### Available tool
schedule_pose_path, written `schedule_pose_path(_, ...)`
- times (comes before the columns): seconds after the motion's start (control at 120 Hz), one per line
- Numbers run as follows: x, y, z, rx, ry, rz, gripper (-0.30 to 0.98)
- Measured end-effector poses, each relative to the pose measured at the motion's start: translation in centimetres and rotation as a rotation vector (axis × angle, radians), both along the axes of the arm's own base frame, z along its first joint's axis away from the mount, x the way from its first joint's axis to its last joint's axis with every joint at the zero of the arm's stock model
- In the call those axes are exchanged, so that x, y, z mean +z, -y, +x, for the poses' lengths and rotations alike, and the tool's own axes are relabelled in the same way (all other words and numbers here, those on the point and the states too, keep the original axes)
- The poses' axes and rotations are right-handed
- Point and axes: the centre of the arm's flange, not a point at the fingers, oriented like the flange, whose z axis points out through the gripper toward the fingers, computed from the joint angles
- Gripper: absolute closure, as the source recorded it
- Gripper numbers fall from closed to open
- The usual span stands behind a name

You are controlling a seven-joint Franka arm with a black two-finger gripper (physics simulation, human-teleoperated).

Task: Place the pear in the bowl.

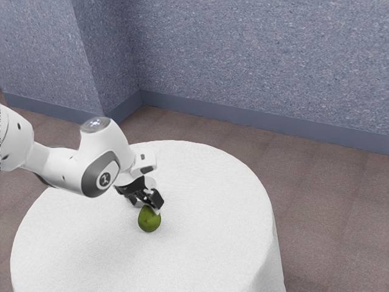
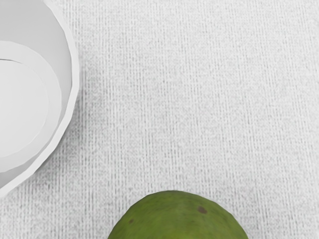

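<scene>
Clearly outside the bowl (image 2: 74,74), green pear (image 1: 149,221), white tablecloth (image 1: 213,213) below

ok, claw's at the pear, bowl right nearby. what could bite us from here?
Slip: the pear is rounded, and the claw is at its upper part, so a poor grip could let it roll or drop.

Bump: the bowl sits close beside the pear, so a low sideways carry might clip the rim and shove it.

Perception: white bowl on white cloth, partly behind the claw in the exterior view; its rim could be misjudged at release.
</scene>
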Motion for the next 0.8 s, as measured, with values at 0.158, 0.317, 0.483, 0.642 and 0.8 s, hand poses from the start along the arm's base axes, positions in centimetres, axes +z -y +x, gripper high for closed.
schedule_pose_path(0.158,-1.8,1.0,-0.2,-0.02,-0.029,0.009,0.01)
schedule_pose_path(0.317,-2.4,0.7,-0.2,-0.014,-0.037,0.012,0.01)
schedule_pose_path(0.483,-2.5,0.9,0.0,-0.017,-0.017,0.014,0.01)
schedule_pose_path(0.642,-3.4,1.2,-0.1,-0.012,-0.024,0.013,0.01)
schedule_pose_path(0.8,-4.1,1.3,-0.2,-0.006,-0.033,0.01,0.02)
